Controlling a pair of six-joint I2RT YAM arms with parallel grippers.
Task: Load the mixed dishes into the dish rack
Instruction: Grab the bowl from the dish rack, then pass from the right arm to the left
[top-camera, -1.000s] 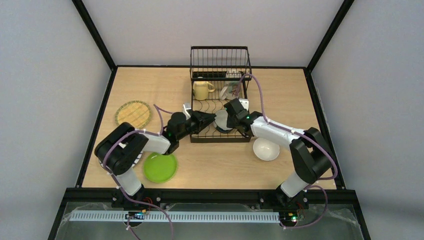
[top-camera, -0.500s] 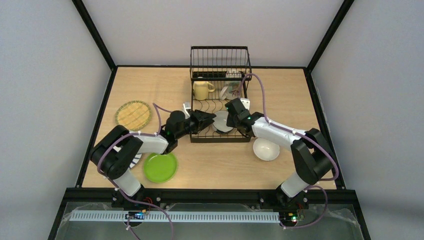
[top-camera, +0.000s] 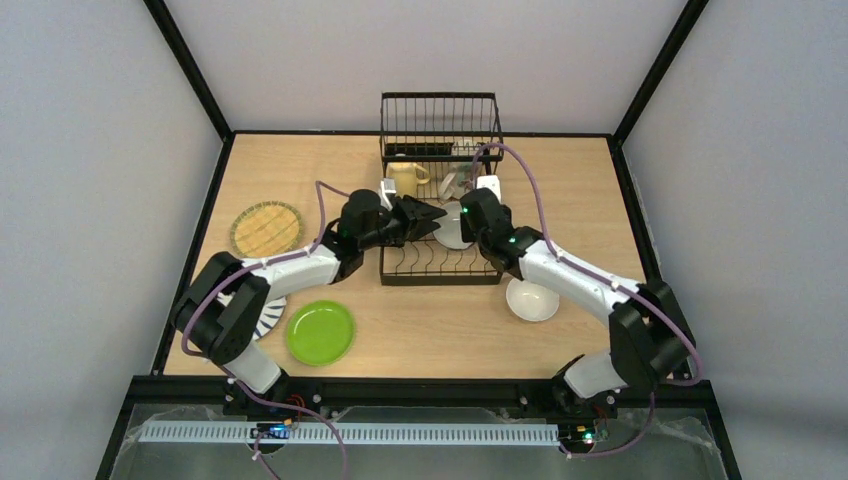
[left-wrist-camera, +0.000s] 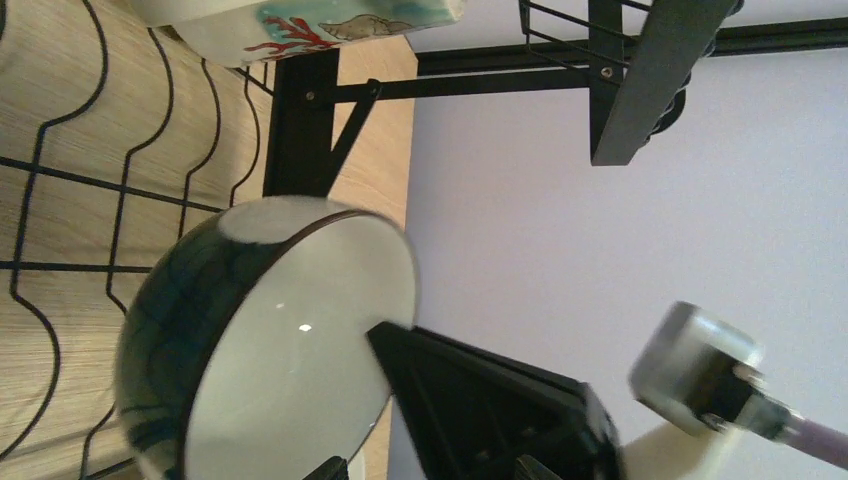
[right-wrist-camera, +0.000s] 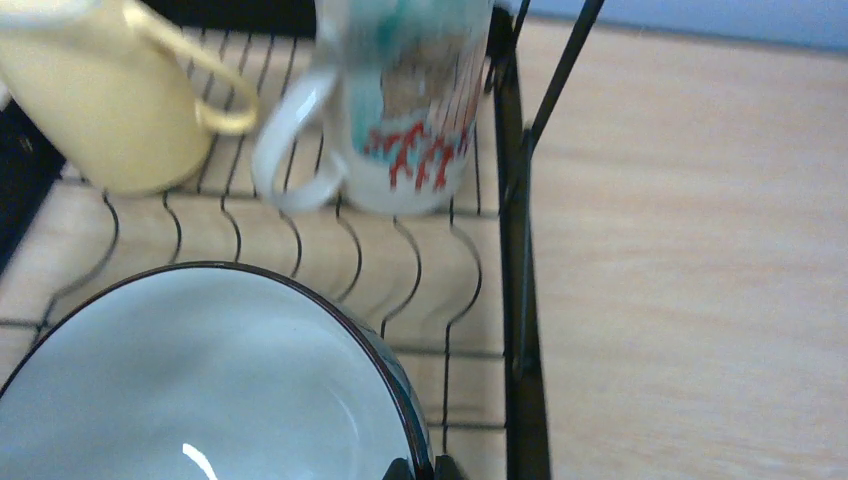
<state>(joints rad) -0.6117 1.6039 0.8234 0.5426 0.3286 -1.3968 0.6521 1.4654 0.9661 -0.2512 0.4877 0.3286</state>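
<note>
Here, my right gripper (right-wrist-camera: 421, 467) pinches the rim of the blue bowl (right-wrist-camera: 200, 380) over the rack (top-camera: 440, 272); my left gripper (top-camera: 432, 213), fingers spread, sits just beside the bowl.

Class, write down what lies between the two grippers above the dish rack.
The bowl, dark blue outside, lies there. The right gripper pinches its rim, and the open left gripper is close beside it. The top view shows this.

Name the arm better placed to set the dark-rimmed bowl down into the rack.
Right. The right claw is shut on the rim of the bowl over the dish rack; the left claw stands open, holding nothing.
</note>
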